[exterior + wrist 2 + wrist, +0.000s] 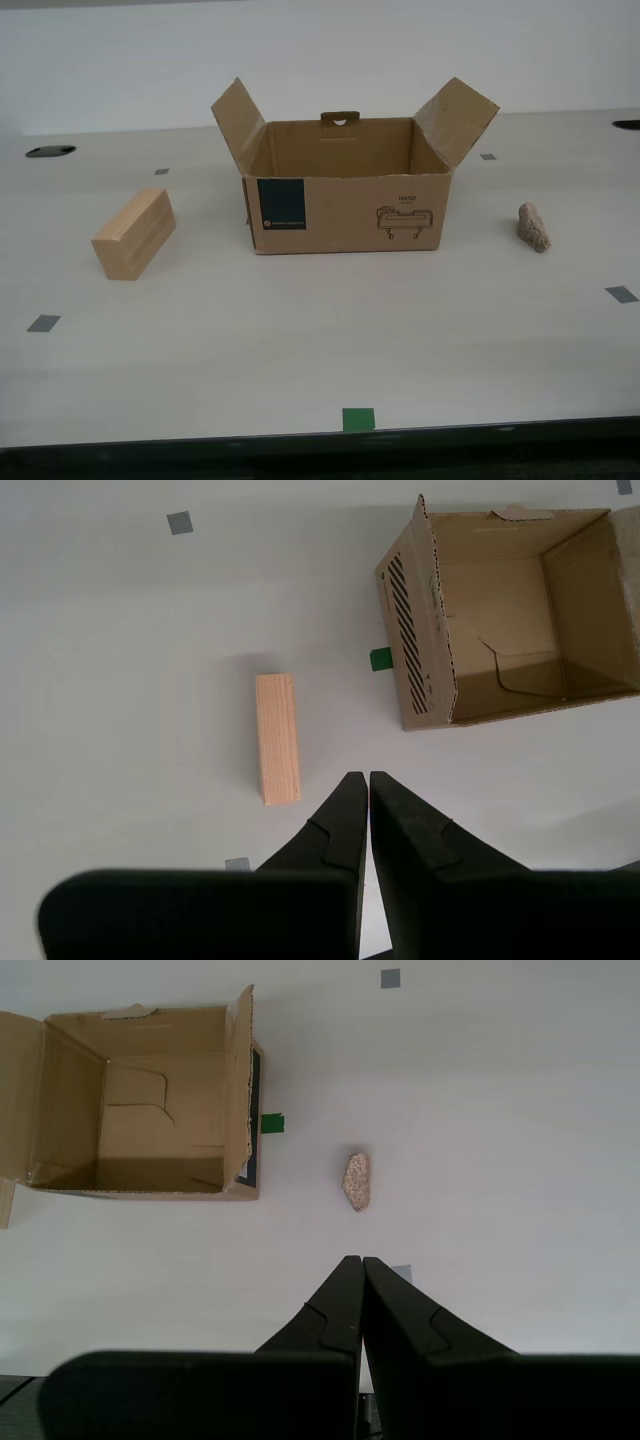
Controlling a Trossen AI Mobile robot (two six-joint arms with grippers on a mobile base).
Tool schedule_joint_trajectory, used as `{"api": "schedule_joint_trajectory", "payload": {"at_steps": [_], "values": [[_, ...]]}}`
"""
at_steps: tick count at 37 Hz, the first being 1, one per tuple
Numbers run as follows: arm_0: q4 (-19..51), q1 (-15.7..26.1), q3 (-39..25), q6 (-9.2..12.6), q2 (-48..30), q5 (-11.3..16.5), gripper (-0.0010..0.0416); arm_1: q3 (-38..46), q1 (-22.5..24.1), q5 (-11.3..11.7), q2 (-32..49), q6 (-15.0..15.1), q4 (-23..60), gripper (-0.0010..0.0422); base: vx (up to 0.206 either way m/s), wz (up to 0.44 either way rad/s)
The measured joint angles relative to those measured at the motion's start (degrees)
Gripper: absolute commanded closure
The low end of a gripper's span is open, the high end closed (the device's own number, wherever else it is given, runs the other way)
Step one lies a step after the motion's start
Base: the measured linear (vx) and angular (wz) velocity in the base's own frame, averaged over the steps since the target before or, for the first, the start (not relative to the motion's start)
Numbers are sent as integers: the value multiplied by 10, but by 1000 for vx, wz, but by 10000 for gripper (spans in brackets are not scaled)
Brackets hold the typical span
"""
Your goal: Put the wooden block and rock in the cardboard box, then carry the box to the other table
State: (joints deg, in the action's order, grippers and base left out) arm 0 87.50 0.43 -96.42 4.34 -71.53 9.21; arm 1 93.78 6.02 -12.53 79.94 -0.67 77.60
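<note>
Box (345, 215) stands open and empty mid-table (300, 380), flaps up, with the block (134, 234) lying apart from it toward the exterior view's left and the rock (534, 227) apart toward that view's right. My first gripper (361, 1260) hangs above the table near the rock, jaws clenched together on nothing. My second gripper (368, 776) hangs just beside the block's near end, jaws likewise pressed together and empty; a green tape mark (358, 419) sits at the table's near edge.
</note>
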Motion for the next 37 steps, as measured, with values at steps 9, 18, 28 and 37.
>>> {"api": "schedule_joint_trajectory", "payload": {"at_steps": [9, 18, 28, 37], "values": [[-1, 0, 0, 0, 0, 0, 406, 0, 0, 0, 0, 0, -2, 412, 0, 0], [-1, 0, 0, 2, 0, 0, 405, 0, 0, 0, 0, -40, -7, 412, 0, 0], [-1, 0, 0, 15, 0, 0, 405, 0, 0, 0, 0, -56, -15, 412, 0, 0], [-1, 0, 0, 15, 0, 23, 403, 0, 0, 0, 0, -54, -17, 412, 0, 0]]}}
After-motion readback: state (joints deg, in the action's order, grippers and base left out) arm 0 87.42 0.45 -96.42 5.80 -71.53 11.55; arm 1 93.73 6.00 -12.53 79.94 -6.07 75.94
